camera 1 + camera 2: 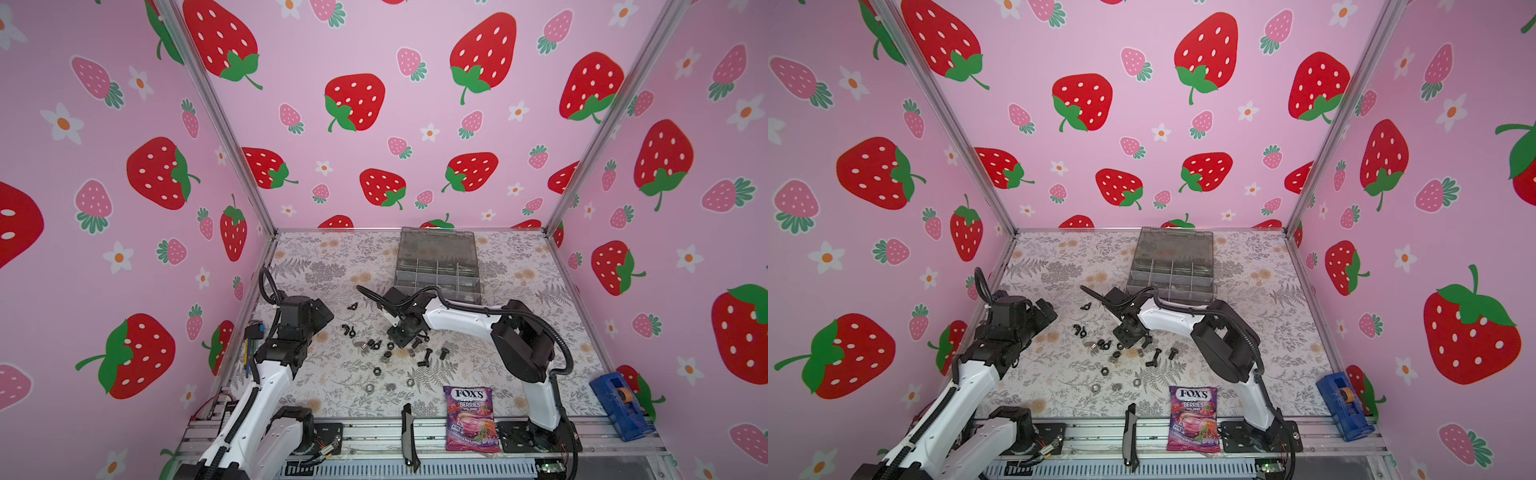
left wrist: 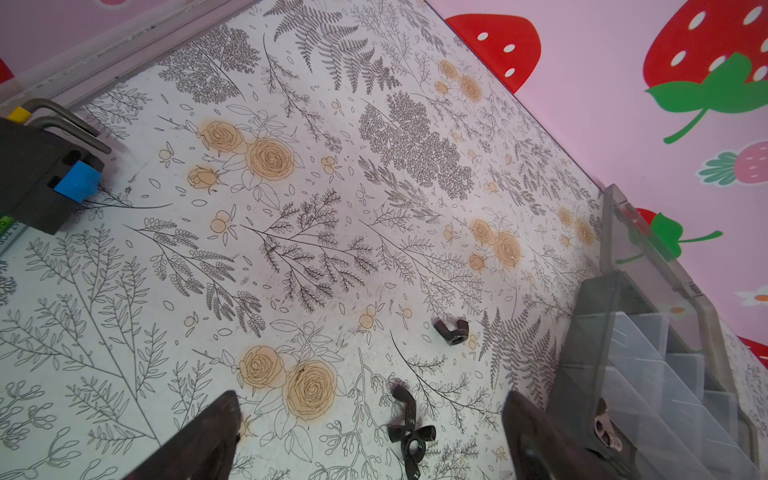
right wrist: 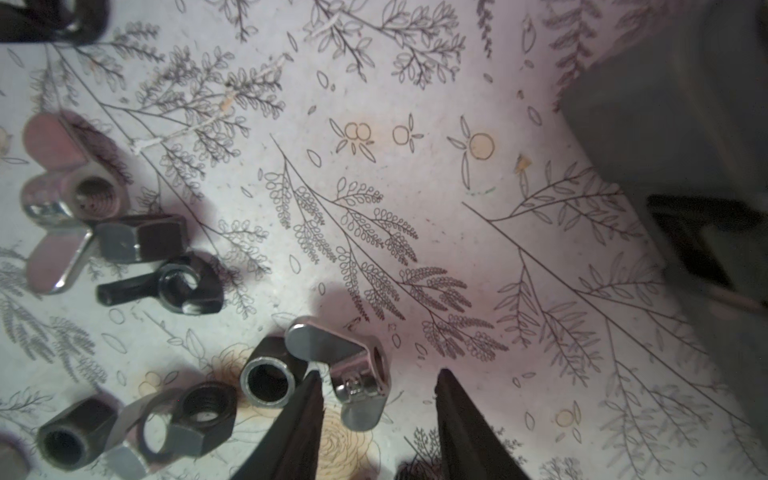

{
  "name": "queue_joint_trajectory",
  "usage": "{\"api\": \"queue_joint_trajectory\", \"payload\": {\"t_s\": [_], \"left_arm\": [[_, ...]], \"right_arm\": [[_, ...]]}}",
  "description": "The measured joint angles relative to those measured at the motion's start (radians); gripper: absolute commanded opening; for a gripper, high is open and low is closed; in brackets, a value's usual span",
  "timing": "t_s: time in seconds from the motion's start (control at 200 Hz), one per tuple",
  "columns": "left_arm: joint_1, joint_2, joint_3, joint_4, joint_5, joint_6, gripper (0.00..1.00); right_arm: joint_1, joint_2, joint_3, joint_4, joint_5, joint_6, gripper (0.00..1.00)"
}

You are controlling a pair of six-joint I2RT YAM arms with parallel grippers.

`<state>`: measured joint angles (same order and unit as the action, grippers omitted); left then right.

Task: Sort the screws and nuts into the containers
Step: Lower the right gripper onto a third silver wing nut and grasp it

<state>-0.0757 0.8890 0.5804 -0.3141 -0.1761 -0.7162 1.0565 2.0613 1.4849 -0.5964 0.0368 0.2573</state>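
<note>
Pink walls printed with strawberries close in a floral-papered table [image 1: 332,266]. In both top views the containers [image 1: 438,266], the compartments of one smoky grey organiser box with its lid raised, stand at the far middle; whether any compartment holds anything I cannot tell. The nuts [image 1: 376,345] lie scattered mid-table, with the screws [image 1: 428,355] just right of them, all apart from the box. The right gripper [image 1: 401,332] points down at the far edge of that cluster, while the left gripper [image 1: 322,313] hangs off to the left. A purple candy bag [image 1: 1192,417] and a blue box [image 1: 1343,409] sit at the near edge

The left wrist view shows that gripper's fingers [image 2: 208,440] spread wide and empty above the table, with black wing nuts [image 2: 409,436] between them on the paper

The right wrist view shows the right gripper [image 3: 379,374] with jaws partly apart, straddling a silver wing nut [image 3: 345,361]. The nut touches one finger with a clear gap to the other, so nothing is pinched yet

The step in hand looks like picking this nut. The next move calls for closing squarely on it without catching the hex nut [image 3: 268,382] just beside it, then carrying it far to a compartment
</note>
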Motion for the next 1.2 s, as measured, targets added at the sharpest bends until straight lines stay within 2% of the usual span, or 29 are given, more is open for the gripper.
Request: {"api": "queue_joint_trajectory", "payload": {"t_s": [0.61,1.2], "left_arm": [[0.000,0.010,0.000,0.000,0.001,-0.013,0.99],[0.000,0.013,0.000,0.000,-0.015,-0.015,0.99]], "right_arm": [[-0.012,0.041,0.035,0.011,0.014,0.010,0.34],[-0.012,0.042,0.046,0.001,0.020,0.011,0.08]]}}
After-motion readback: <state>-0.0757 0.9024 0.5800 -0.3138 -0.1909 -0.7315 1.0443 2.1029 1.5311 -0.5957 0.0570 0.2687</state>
